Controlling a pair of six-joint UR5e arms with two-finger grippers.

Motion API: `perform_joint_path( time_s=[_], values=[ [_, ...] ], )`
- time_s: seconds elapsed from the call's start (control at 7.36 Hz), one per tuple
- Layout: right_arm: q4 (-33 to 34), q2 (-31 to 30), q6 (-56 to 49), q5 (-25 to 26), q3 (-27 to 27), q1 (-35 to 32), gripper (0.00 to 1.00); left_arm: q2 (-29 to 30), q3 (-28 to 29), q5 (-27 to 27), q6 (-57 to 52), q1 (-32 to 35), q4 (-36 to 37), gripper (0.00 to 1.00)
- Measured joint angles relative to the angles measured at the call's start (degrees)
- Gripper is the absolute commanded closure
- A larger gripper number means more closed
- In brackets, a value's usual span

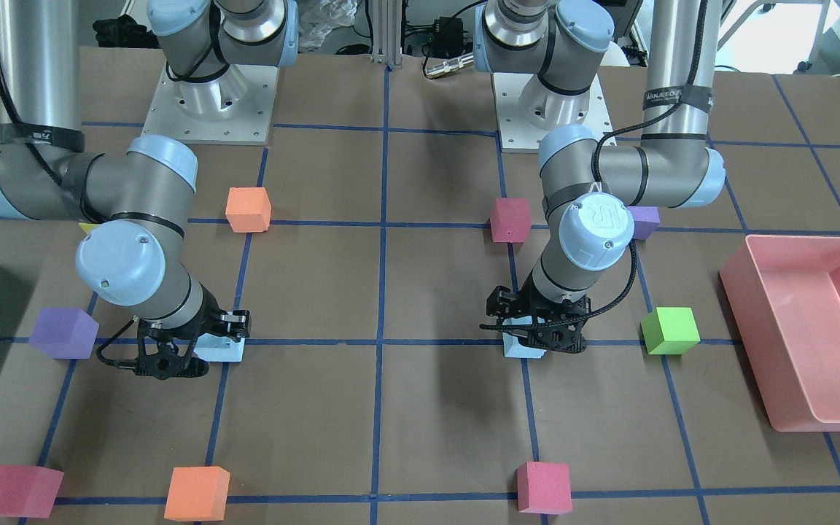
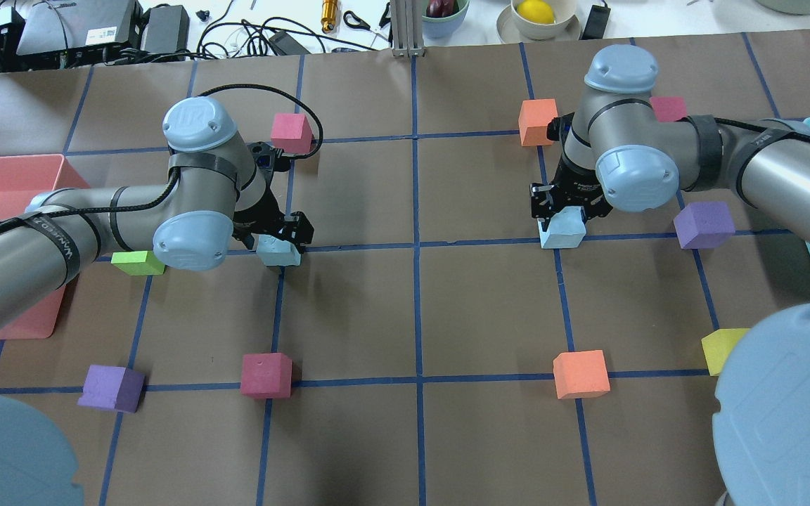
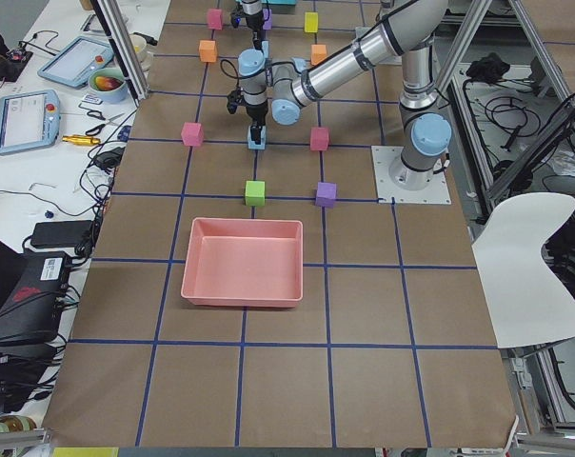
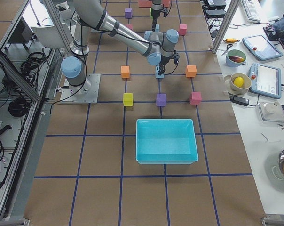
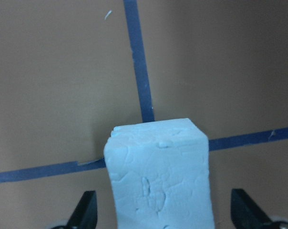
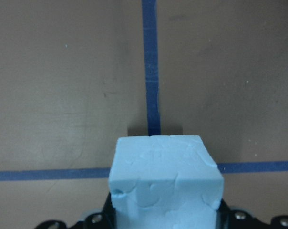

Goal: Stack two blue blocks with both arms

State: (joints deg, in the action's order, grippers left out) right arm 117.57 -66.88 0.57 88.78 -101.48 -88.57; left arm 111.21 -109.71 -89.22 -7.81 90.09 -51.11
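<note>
Nothing is stacked yet. In the overhead view the two blue blocks are well apart in the middle band of the bench (image 2: 419, 302), one left of centre and one right of centre. Each has an arm come down over it, so I judge this as the grasping stage. The lift, the carry across and the setting of one cube on the other are all left to do.

The left-arm blue block (image 5: 158, 171) sits at a crossing of blue tape lines and fills the lower middle of the left wrist view. The left end effector (image 5: 165, 214) straddles it with its jaws apart. Its fingers (image 5: 86, 210) show at the bottom corners of that view, and a strip of brown bench is visible between each one and the cube's side, so it is around the block but not gripping it.

The right-arm blue block (image 6: 165, 176) lies in the lower middle of the right wrist view, also beside a tape crossing. The right end effector (image 2: 560, 218) is directly over it. Dark parts of it press against both sides of the cube with no gap visible, so I take it as closed on that block. I cannot tell whether the cube has left the bench, though in the overhead view it looks slightly tilted.
</note>
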Motion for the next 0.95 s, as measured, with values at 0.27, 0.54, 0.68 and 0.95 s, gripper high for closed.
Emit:
perform_joint_path(
  time_s=[0.27, 0.54, 0.68, 0.95],
  values=[
    [-5.6, -5.5, 3.9, -5.0, -0.1, -2.3, 1.0, 0.3, 0.2, 0.0, 0.6, -0.1, 0.4, 0.07],
    [-7.1, -7.3, 15.3, -7.1, -0.7, -11.2, 1.0, 0.7, 0.3, 0.0, 1.5, -0.1, 0.5, 0.52],
    [-7.1, -7.4, 20.0, -7.1, -0.9, -16.0, 1.0, 0.9, 0.4, 0.0, 2.7, -0.1, 0.6, 0.73],
    [-6.6, -7.3, 23.0, -7.1, -3.3, -22.0, 0.97, 1.1, 0.5, 0.0, 4.7, -0.1, 0.6, 1.0]
  ],
)
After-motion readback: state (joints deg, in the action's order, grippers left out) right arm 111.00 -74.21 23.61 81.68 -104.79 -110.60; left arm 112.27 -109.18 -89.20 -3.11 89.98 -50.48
